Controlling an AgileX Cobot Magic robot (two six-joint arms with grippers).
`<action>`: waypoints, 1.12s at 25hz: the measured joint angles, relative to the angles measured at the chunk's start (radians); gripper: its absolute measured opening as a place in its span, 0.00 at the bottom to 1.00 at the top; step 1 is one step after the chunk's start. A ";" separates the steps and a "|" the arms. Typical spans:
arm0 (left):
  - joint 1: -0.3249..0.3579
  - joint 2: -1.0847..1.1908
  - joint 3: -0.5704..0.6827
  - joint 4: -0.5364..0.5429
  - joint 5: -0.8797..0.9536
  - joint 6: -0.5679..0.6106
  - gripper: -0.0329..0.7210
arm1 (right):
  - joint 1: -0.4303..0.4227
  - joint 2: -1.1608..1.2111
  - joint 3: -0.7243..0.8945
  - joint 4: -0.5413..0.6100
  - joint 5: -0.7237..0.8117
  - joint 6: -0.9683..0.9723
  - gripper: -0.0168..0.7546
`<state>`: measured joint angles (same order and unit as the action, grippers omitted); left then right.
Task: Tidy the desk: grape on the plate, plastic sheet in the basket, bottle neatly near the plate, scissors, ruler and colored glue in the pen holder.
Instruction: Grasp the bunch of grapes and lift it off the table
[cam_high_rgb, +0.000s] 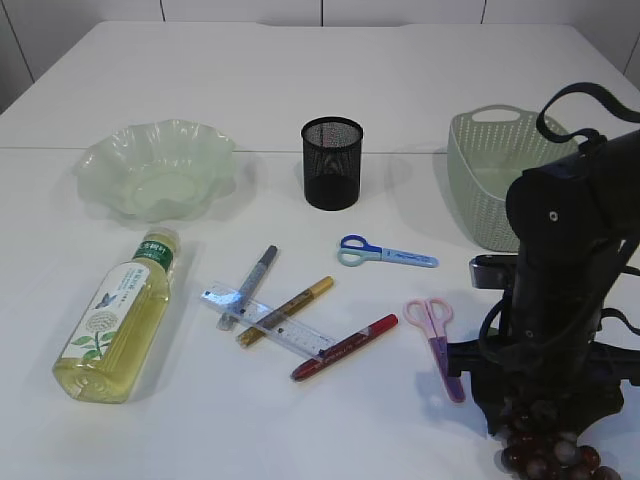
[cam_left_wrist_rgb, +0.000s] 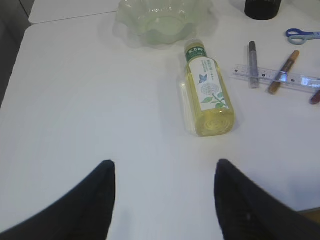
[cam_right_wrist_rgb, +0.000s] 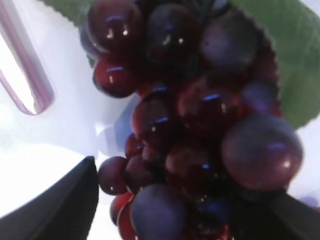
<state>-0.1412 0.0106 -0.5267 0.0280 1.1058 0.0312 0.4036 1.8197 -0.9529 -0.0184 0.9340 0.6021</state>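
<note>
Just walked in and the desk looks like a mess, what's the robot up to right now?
The right claw is down over the grape bunch at the near right of the table, jaws open around it, not yet lifting. The left claw hangs open over bare table. The bottle lies on its side; ruler, glue pens and both scissors are loose, the pen holder and plate unfilled.

Matte black right arm (cam_high_rgb: 560, 270), boxy housing, looped black cables, one small screw.
</note>
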 joint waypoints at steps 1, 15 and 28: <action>0.000 0.000 0.000 0.000 0.000 0.000 0.65 | 0.000 0.000 0.000 -0.002 -0.004 0.000 0.77; 0.000 0.000 0.000 0.000 0.000 0.000 0.64 | 0.000 0.000 -0.002 -0.031 -0.048 0.000 0.32; 0.000 0.000 0.000 0.000 0.000 0.000 0.62 | 0.000 -0.084 -0.011 -0.033 0.050 -0.014 0.26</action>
<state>-0.1412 0.0106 -0.5267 0.0280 1.1058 0.0312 0.4036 1.7359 -0.9635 -0.0513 0.9842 0.5883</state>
